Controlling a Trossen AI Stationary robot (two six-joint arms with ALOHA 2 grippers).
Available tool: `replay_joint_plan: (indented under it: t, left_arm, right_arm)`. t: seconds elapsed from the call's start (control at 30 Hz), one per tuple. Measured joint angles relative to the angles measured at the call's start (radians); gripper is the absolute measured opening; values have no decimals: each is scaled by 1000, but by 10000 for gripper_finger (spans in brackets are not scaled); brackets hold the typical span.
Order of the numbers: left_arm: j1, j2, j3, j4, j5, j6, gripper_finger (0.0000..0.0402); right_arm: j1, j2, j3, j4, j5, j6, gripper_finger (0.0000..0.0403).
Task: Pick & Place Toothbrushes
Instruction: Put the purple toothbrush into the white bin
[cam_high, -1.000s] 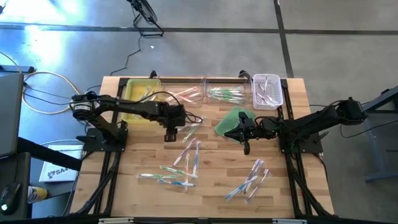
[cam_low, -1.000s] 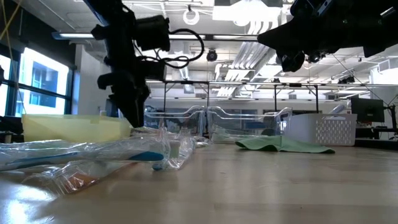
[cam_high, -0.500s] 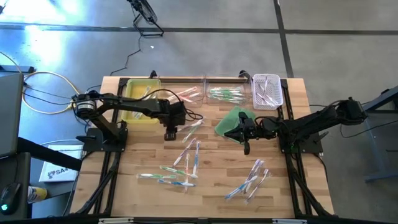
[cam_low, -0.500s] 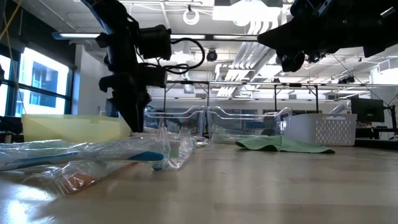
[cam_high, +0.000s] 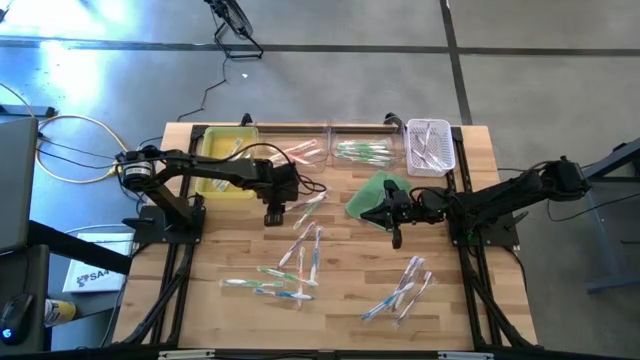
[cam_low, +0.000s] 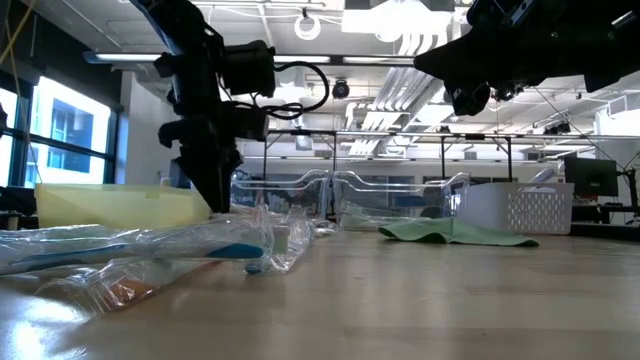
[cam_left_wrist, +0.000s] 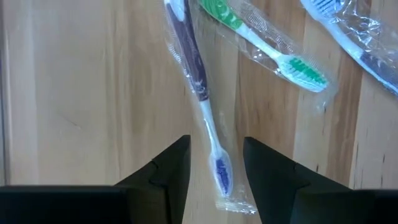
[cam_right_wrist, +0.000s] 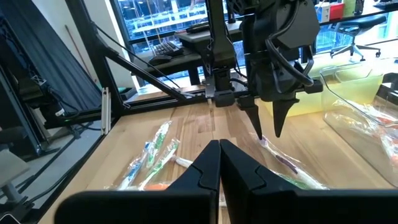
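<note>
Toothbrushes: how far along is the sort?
Done: some toothbrushes already lie in the clear bins and white basket. In hand: left gripper open over a purple toothbrush, nothing gripped. Left: loose clusters on the table. Right gripper waits shut.

In the left wrist view the purple toothbrush (cam_left_wrist: 200, 93) runs off the picture's edge at its handle end, and a green toothbrush (cam_left_wrist: 273, 46) and a blue one (cam_left_wrist: 354, 37) are likewise cut off. From above, the toothbrushes in the white basket (cam_high: 431, 146) are too small to count. In the low view the right hand (cam_low: 470, 100) is only a dark silhouette.
</note>
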Motion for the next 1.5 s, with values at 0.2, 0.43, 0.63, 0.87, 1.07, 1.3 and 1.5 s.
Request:
replay_joint_plan:
  t: [0.2, 0.43, 0.63, 0.87, 1.07, 1.3, 1.5]
  left_arm:
    - [0, 25, 0, 5, -1, 0, 143]
    - [0, 112, 2, 22, 2, 10, 143]
    - [0, 141, 4, 21, 5, 17, 143]
    - [0, 143, 3, 21, 21, 19, 143]
    - [0, 144, 2, 22, 22, 18, 128]
    - [1, 145, 1, 24, 16, 18, 47]
    - [1, 146, 1, 24, 16, 18, 10]
  right_arm:
    - [0, 0, 0, 0, 0, 0, 2]
    - [0, 0, 0, 0, 0, 0, 2]
    - [0, 0, 0, 0, 0, 0, 2]
    - [0, 0, 0, 0, 0, 0, 2]
    - [0, 0, 0, 0, 0, 0, 2]
    - [0, 0, 0, 0, -3, 0, 2]
    - [0, 0, 0, 0, -3, 0, 2]
